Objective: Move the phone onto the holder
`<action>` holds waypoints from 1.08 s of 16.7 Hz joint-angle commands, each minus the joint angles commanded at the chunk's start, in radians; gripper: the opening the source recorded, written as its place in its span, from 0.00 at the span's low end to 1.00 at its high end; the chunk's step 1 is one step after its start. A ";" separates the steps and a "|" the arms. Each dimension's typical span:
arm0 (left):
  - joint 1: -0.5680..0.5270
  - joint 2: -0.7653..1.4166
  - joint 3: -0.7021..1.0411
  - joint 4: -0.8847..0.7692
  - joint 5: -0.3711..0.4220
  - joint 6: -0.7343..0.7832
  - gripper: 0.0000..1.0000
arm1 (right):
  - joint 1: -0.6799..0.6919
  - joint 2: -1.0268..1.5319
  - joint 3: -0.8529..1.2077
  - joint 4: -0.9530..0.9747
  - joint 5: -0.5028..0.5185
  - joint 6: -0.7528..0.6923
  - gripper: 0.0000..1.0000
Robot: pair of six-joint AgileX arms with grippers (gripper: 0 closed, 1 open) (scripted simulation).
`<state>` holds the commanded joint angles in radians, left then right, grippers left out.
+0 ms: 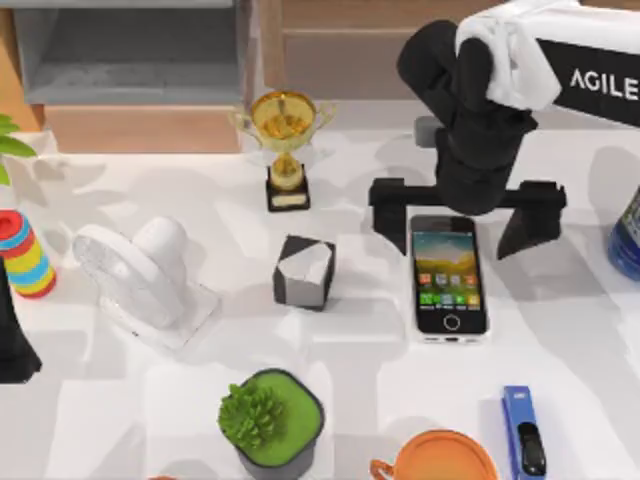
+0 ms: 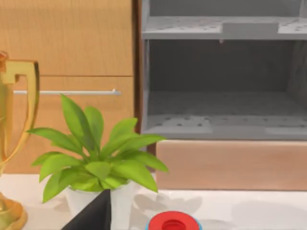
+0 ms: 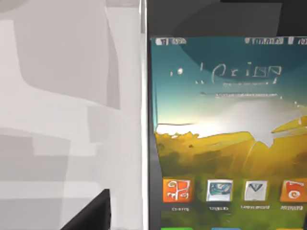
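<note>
The phone (image 1: 449, 278) lies flat on the white table right of centre, lit screen up, home button towards the front. My right gripper (image 1: 460, 222) hangs over its far end, open wide, one black finger (image 1: 385, 212) to the left of the phone and the other to its right, neither touching it. The right wrist view looks down close on the phone (image 3: 225, 134) with one fingertip (image 3: 91, 213) beside it. The holder (image 1: 305, 272), a small black-and-white angular block, stands left of the phone. My left gripper (image 1: 12, 345) is parked at the table's left edge.
A gold trophy (image 1: 284, 140) stands behind the holder, and a white fan (image 1: 140, 270) to its left. A potted succulent (image 1: 270, 420), an orange cup (image 1: 440, 460) and a blue stapler (image 1: 522, 430) line the front. A ring toy (image 1: 25, 255) is far left, a blue can (image 1: 628, 240) far right.
</note>
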<state>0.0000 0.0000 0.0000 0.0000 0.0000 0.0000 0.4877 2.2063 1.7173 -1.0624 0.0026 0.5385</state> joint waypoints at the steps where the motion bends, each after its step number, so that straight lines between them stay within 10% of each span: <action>1: 0.000 0.000 0.000 0.000 0.000 0.000 1.00 | 0.000 0.014 -0.021 0.040 0.000 0.001 1.00; 10: 0.000 0.000 0.000 0.000 0.000 0.000 1.00 | 0.003 0.076 -0.110 0.188 0.001 0.005 1.00; 18: 0.000 0.000 0.000 0.000 0.000 0.000 1.00 | 0.003 0.076 -0.110 0.188 0.001 0.005 0.40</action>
<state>0.0000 0.0000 0.0000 0.0000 0.0000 0.0000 0.4909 2.2819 1.6077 -0.8745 0.0033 0.5431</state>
